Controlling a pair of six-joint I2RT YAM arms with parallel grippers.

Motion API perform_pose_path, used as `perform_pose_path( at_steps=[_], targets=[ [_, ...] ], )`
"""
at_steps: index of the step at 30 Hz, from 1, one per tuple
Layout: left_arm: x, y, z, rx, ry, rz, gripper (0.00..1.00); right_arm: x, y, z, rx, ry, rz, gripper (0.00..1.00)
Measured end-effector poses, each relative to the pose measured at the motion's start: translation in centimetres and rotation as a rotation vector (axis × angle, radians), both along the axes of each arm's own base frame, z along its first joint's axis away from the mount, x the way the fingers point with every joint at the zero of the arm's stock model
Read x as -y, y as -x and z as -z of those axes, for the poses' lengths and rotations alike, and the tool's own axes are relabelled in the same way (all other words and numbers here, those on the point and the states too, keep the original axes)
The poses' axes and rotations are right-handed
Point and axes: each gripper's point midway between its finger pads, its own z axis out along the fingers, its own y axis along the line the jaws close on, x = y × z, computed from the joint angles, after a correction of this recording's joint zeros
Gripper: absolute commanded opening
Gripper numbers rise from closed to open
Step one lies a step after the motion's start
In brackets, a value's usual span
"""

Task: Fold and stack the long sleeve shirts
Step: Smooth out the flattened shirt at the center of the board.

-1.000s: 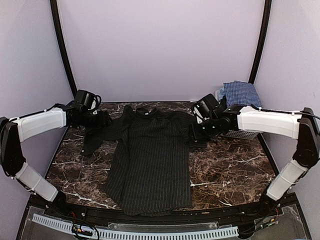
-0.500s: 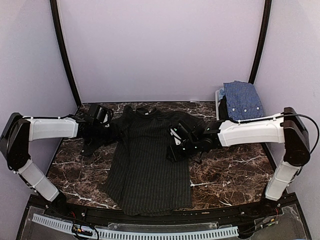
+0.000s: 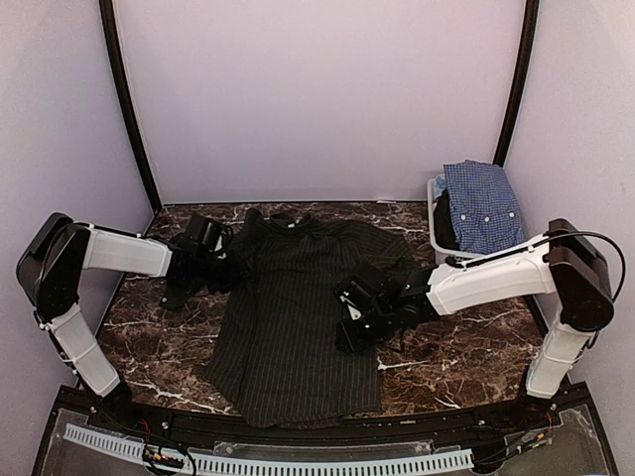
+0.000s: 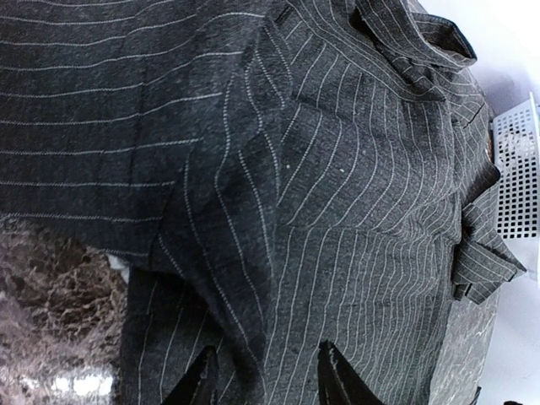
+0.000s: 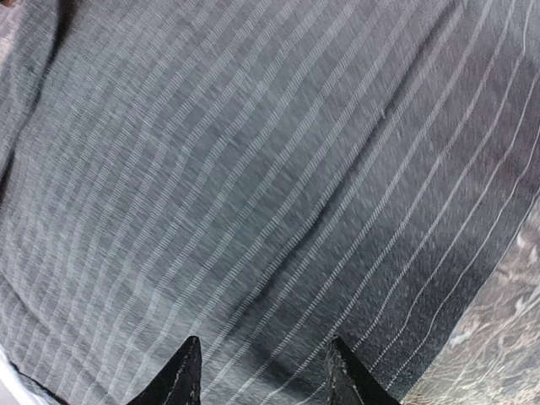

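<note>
The left tool (image 3: pixel 210 262) rests low at the black pinstriped shirt's (image 3: pixel 293 327) shoulder, on the left side of the surface (image 3: pixel 466 347). In the left wrist view its two fingertips (image 4: pixel 201 381) stand apart with a ridge of striped cloth in the gap. It cannot be told whether the cloth is pinched.

The right tool (image 3: pixel 353 319) is down on the right edge of the same shirt, about midway along the body. In the right wrist view its fingertips (image 5: pixel 181 371) are also apart, over flat striped cloth. Whether that cloth is grasped cannot be told.

Surface: dark brown marble pattern with white veins, bare to the right of the shirt and along the left edge. The black pinstriped shirt lies spread at the middle, collar toward the back wall, hem toward the arm bases. Its left sleeve is bunched under the left tool.

The blue-and-white check shirt (image 3: pixel 481 203) hangs over the white slatted basket (image 3: pixel 436 226) at the back right corner of the surface, well apart from both tools. The basket's slatted wall (image 4: pixel 516 169) also shows in the left wrist view, beyond the collar.

Room: plain pale lilac walls (image 3: pixel 327 99) enclose the surface on three sides. Two black curved poles (image 3: pixel 124 99) rise at the rear corners. A white slotted strip (image 3: pixel 298 464) runs along the near edge.
</note>
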Motion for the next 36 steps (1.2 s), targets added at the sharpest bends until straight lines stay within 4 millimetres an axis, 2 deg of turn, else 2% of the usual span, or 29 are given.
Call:
perform_pose_path(
  at_steps=[1, 3, 7, 10, 13, 23, 26, 36],
  targets=[
    [0.1, -0.1, 0.1, -0.001, 0.005, -0.002, 0.21, 0.3, 0.2, 0.4, -0.006, 0.007, 0.003, 0.45],
    [0.2, -0.2, 0.3, -0.001, 0.006, -0.001, 0.12, 0.8, 0.5, 1.0, -0.017, 0.020, 0.009, 0.45],
    [-0.1, -0.3, 0.6, -0.001, -0.006, -0.013, 0.01, 1.6, 1.0, 2.1, -0.033, 0.034, 0.024, 0.44],
    [-0.9, -0.5, 0.8, 0.007, -0.051, -0.035, 0.00, 1.9, 1.2, 2.0, -0.029, 0.014, 0.035, 0.43],
    [-2.6, -0.7, 0.8, 0.001, -0.098, -0.064, 0.00, 2.2, 1.3, 2.0, -0.026, 0.000, 0.043, 0.42],
    [-12.3, -3.7, 0.2, -0.012, -0.201, -0.240, 0.04, 2.4, 1.5, 2.0, -0.025, -0.015, 0.055, 0.41],
    [-13.0, -4.3, 0.5, -0.024, -0.217, -0.234, 0.04, 2.4, 1.5, 2.0, -0.025, -0.015, 0.055, 0.41],
    [-12.9, -6.1, 1.2, -0.058, -0.250, -0.183, 0.04, 2.9, 0.9, 2.1, -0.008, -0.003, 0.072, 0.40]
  ],
)
